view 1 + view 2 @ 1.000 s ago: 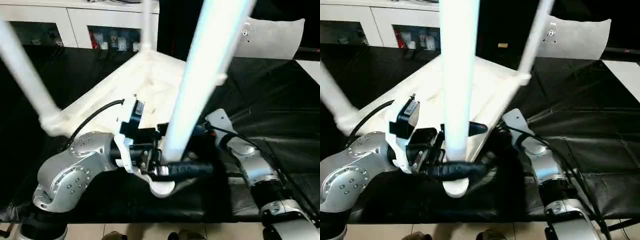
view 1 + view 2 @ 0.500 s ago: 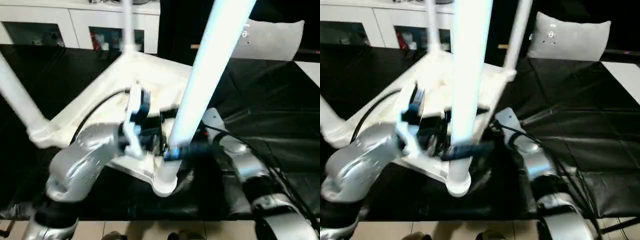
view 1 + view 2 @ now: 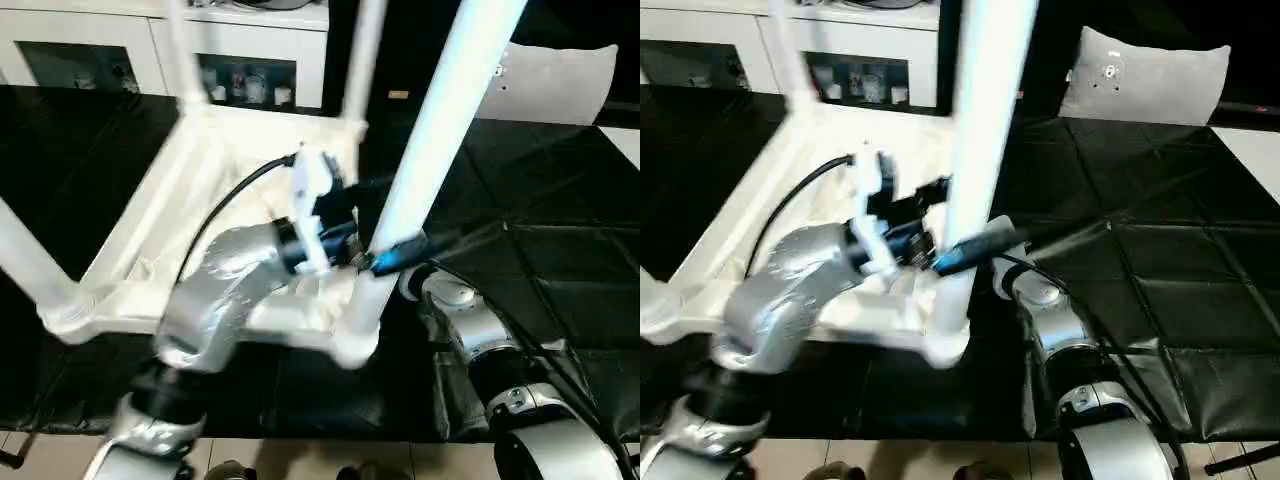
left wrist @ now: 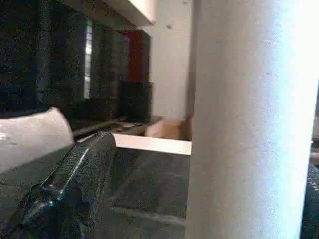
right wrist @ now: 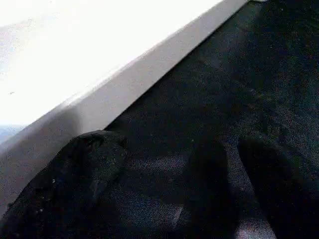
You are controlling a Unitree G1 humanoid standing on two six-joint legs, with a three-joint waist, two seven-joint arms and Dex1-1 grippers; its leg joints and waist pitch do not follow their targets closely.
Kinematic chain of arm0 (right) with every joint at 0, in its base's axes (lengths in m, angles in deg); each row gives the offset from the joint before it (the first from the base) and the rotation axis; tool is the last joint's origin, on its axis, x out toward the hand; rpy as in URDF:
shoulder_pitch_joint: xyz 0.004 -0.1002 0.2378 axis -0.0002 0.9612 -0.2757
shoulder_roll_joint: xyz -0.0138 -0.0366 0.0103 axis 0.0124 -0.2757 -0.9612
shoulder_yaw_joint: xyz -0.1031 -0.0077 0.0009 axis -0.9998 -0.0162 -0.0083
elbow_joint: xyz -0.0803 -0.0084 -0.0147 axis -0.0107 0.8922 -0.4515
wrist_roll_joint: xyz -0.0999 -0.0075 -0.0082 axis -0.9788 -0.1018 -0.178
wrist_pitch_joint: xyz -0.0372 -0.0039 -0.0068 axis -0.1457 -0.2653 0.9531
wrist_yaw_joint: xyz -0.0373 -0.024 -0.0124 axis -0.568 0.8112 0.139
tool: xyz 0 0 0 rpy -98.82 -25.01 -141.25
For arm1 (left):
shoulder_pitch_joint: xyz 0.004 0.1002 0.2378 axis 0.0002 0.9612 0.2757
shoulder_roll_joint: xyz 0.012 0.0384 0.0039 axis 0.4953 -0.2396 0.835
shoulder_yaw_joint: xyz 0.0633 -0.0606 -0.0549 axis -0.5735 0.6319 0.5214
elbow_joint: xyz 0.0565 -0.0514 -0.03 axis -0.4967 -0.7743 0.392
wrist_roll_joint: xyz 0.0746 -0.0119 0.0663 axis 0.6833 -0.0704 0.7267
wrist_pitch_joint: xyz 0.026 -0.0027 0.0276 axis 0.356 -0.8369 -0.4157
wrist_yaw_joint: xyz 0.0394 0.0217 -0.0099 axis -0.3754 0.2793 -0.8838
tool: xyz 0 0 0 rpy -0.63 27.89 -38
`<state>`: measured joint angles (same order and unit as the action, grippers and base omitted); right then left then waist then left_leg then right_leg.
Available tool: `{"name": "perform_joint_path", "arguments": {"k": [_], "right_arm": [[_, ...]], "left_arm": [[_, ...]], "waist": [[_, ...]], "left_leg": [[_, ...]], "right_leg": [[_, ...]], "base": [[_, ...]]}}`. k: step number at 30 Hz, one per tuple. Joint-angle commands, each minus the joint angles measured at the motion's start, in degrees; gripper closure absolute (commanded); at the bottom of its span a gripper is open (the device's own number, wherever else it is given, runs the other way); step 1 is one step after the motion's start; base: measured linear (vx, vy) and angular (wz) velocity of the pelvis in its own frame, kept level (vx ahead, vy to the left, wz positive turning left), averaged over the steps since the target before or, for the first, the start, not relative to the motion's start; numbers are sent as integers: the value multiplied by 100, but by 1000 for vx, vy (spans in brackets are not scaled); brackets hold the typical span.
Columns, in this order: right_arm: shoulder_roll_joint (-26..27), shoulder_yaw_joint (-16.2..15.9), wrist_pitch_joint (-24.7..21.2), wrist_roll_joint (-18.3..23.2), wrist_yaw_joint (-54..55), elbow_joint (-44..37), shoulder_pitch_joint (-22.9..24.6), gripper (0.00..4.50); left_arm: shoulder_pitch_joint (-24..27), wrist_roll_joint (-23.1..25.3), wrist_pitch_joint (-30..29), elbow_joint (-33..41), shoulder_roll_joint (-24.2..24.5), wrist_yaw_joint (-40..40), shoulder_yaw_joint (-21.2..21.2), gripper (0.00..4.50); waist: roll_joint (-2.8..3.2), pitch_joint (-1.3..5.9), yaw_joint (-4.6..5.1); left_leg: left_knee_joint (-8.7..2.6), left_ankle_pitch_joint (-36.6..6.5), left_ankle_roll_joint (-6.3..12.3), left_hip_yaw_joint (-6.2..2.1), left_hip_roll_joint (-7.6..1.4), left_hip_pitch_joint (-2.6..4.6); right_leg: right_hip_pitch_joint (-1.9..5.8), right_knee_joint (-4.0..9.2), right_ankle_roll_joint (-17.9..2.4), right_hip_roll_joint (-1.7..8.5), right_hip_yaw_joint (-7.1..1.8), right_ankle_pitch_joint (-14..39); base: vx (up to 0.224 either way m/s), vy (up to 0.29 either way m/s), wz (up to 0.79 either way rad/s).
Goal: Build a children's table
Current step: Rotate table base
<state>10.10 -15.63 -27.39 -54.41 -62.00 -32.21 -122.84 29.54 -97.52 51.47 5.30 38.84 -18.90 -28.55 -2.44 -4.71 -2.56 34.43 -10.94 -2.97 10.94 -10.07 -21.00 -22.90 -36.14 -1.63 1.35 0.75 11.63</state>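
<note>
Since a second earlier the upside-down table (image 3: 250,180) had swung round under the arms, its near corner sliding away from the front edge of the black mat (image 3: 560,290), and the left arm had reached further in over the ribbed underside. Table lay top-down on the mat, legs pointing up; the near leg (image 3: 420,170) stood in its corner socket (image 3: 355,335), another leg (image 3: 25,265) rose from the left corner, two more at the far side in front of the white cabinet (image 3: 150,50). Left gripper (image 3: 385,255) straddled the near leg low down, jaws nearly full wide; the wrist view showed one black finger (image 4: 75,184) standing clear of the tube, so couldn't tell whether it was actually clamped. Right gripper (image 5: 174,189) sat low beside the table's rim (image 5: 124,84), spread wide, holding nothing. Judged: hollow plastic, light but bulky, stiff enough to push by the rim; smooth tube looked slippery, so a low hold near the socket seemed best, less leverage, less wobble. Legs looked likely to rock or pop out if pulled sideways high up.
</note>
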Motion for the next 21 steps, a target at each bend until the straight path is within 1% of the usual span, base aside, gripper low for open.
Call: {"name": "perform_joint_path", "arguments": {"k": [1, 2, 3, 4, 5, 8, 9, 10, 11, 12, 13, 14, 15, 16, 17, 18, 19, 20, 21], "right_arm": [[14, -53, -33, 38, -50, -31, 117, 0], [-24, -24, -41, 44, -30, -24, 132, 0], [-177, 95, -77, 61, 66, 2, 178, 0], [-191, 106, -79, 64, 73, 5, 182, 0], [-286, 189, -88, 89, 121, 29, 214, 0], [-447, 321, -102, 123, 182, -4, 309, 0], [-602, 444, -131, 181, 187, -169, 440, 0], [-626, 464, -135, 191, 187, -197, 462, 0], [-730, 557, -133, 250, 167, -372, 574, 0], [-797, 621, -128, 296, 146, -514, 659, 0], [-824, 654, -113, 328, 138, -602, 706, 0], [-845, 700, -104, 378, 120, -700, 753, 0], [-868, 745, -66, 455, 81, -842, 821, 0], [-889, 813, -2, 580, -17, -1081, 931, 0], [-899, 837, 21, 634, -59, -1182, 978, 0], [-941, 885, 76, 772, -215, -1497, 1125, 0], [-960, 894, 78, 818, -274, -1624, 1184, 0], [-968, 898, 79, 836, -296, -1671, 1206, 0], [-1010, 903, 79, 917, -419, -1897, 1313, 0]], "left_arm": [[-131, 380, 141, -381, -41, -333, -97, 4], [-164, 506, 269, -502, -71, -449, -84, 4], [-234, 684, 576, -772, -171, -697, 29, 4], [-240, 692, 598, -793, -181, -711, 40, 4], [-264, 712, 710, -908, -243, -785, 126, 4], [-295, 758, 765, -1063, -333, -987, 246, 4], [-322, 959, 845, -1229, -370, -1253, 244, 4], [-325, 994, 854, -1253, -375, -1297, 240, 4], [-288, 1145, 926, -1294, -379, -1393, 160, 4], [-231, 1204, 967, -1269, -376, -1369, 79, 4], [-198, 1198, 989, -1259, -380, -1319, 41, 4], [-157, 1167, 992, -1231, -378, -1247, 11, 4], [-97, 1130, 986, -1196, -363, -1148, -18, 4], [10, 1076, 931, -1103, -299, -1007, -52, 4], [53, 1060, 912, -1068, -274, -953, -63, 4], [211, 976, 775, -938, -112, -700, -124, 4], [270, 947, 723, -896, -43, -603, -152, 4], [291, 936, 704, -880, -17, -567, -162, 4], [398, 900, 632, -809, 161, -315, -231, 4]], "waist": [[98, 370, -76], [90, 371, -80], [86, 373, -92], [80, 362, -112], [97, 371, -123], [74, 378, -164], [87, 387, -180], [95, 377, -199], [91, 375, -240], [102, 373, -266], [92, 385, -284], [107, 399, -300], [101, 406, -297], [189, 415, -309], [139, 414, -301], [133, 417, -296], [156, 415, -301], [159, 418, -290], [166, 412, -290]], "left_leg": [[-390, -1098, -18, -149, -298, 84], [-388, -1119, -29, -148, -298, 86], [-392, -1116, -28, -153, -293, 75], [-388, -1160, -24, -151, -286, 81], [-388, -1209, -32, -153, -292, 93], [-384, -1154, -14, -155, -297, 82], [-377, -1102, 2, -155, -291, 75], [-379, -1119, 23, -149, -295, 84], [-375, -1127, 48, -144, -291, 92], [-377, -1112, 65, -146, -286, 84], [-380, -1071, 84, -150, -290, 76], [-375, -1024, 98, -152, -286, 68], [-371, -985, 111, -154, -285, 55], [-367, -979, 118, -158, -291, 59], [-373, -978, 162, -159, -292, 36], [-372, -944, 185, -159, -288, 28], [-372, -959, 232, -160, -302, 29], [-370, -930, 256, -157, -294, 25], [-369, -914, 272, -155, -292, 26]], "right_leg": [[278, 470, -1207, 576, -271, 703], [283, 459, -1209, 577, -272, 723], [295, 468, -1194, 586, -269, 768], [287, 491, -1151, 585, -271, 885], [281, 490, -1142, 587, -270, 968], [291, 493, -1118, 602, -273, 979], [293, 488, -1131, 602, -268, 934], [274, 507, -1084, 580, -268, 934], [275, 509, -1053, 578, -267, 956], [277, 513, -1016, 578, -272, 966], [283, 505, -1002, 591, -266, 963], [285, 497, -994, 597, -267, 938], [294, 491, -1004, 601, -265, 880], [275, 492, -1058, 603, -261, 783], [298, 484, -1065, 597, -260, 686], [301, 476, -1071, 595, -258, 634], [292, 481, -1071, 607, -261, 626], [292, 475, -1098, 599, -256, 630], [283, 479, -1102, 595, -256, 652]], "base": [[0, 0, 0], [0, 0, 0], [0, 0, 0], [0, 0, 0], [0, 0, 0], [0, 0, 0], [0, 0, 0], [0, 0, 0], [0, 0, 0], [0, 0, 0], [0, 0, 0], [0, 0, 0], [0, 0, 0], [0, 0, 0], [0, 0, 0], [0, 0, 0], [0, 0, 0], [0, 0, 0], [0, 0, 0]]}}
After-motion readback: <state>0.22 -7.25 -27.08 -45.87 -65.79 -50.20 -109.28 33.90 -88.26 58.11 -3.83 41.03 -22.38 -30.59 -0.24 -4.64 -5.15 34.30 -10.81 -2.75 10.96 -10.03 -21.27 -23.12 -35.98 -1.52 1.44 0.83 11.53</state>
